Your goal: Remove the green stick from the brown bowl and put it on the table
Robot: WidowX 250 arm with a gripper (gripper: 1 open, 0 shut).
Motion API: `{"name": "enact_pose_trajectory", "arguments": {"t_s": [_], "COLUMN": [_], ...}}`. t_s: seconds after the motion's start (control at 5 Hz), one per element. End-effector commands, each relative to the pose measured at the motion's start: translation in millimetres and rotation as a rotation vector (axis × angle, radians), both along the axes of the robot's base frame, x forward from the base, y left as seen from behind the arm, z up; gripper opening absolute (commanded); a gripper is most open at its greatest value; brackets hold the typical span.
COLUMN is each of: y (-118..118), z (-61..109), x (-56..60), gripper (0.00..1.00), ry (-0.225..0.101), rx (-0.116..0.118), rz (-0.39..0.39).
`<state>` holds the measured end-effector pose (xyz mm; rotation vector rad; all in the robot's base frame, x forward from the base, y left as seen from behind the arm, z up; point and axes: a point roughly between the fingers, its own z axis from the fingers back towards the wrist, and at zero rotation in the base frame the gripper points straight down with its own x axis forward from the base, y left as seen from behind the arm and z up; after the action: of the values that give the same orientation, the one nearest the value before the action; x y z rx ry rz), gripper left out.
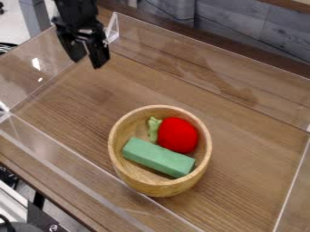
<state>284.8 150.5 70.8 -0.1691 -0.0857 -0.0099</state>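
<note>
The green stick [158, 157] lies flat in the front-left part of the brown bowl [137, 175], which sits right of centre near the front of the table [97, 100]. Beside the stick in the bowl is a red strawberry toy [179, 133]. My gripper [87, 51] hangs at the far left corner, well above and away from the bowl. Its two black fingers are open and hold nothing.
Clear acrylic walls [36, 72] ring the tabletop, and the gripper is close to the left wall. Bare wood lies between the gripper and the bowl. A second wall [291, 181] stands on the right side.
</note>
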Motion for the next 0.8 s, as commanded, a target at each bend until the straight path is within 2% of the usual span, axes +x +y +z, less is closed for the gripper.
{"name": "enact_pose_trajectory", "arguments": {"t_s": [0.0,0.4,0.6], "y": [9,35,32], "z": [3.0,5.3,4.1], "x": [3.4,8.5,12.6], "gripper": [1.00,1.00,1.00], "ry": [-0.047,-0.060,-0.068], "rx": [0.019,0.010,0.013], "rz": [0.050,0.092,0.083]}}
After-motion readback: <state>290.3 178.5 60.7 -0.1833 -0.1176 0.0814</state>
